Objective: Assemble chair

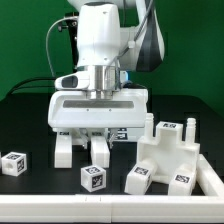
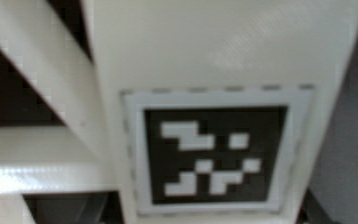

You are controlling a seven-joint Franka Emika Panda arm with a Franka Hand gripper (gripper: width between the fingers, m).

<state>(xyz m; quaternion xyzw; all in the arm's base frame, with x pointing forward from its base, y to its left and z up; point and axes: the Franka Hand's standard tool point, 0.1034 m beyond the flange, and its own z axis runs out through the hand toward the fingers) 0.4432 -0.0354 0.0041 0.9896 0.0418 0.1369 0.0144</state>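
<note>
My gripper (image 1: 98, 132) is down at the middle of the table, and its wide white hand hides most of what it holds. In the wrist view the gripper (image 2: 190, 212) is shut on the upright tagged bar of the X-braced frame (image 2: 176, 50), which fills the picture with diagonal bars beside it. The frame's lower ends (image 1: 62, 149) reach the black table under the hand. A larger joined chair part (image 1: 168, 155) with tagged posts stands at the exterior view's right. Three tagged white cubes lie in front: one (image 1: 12, 165), another (image 1: 93, 178) and a third (image 1: 137, 179).
A white raised edge (image 1: 208, 180) runs along the exterior view's front side of the black table. A green backdrop stands behind the arm, and dark cables hang at the exterior view's left.
</note>
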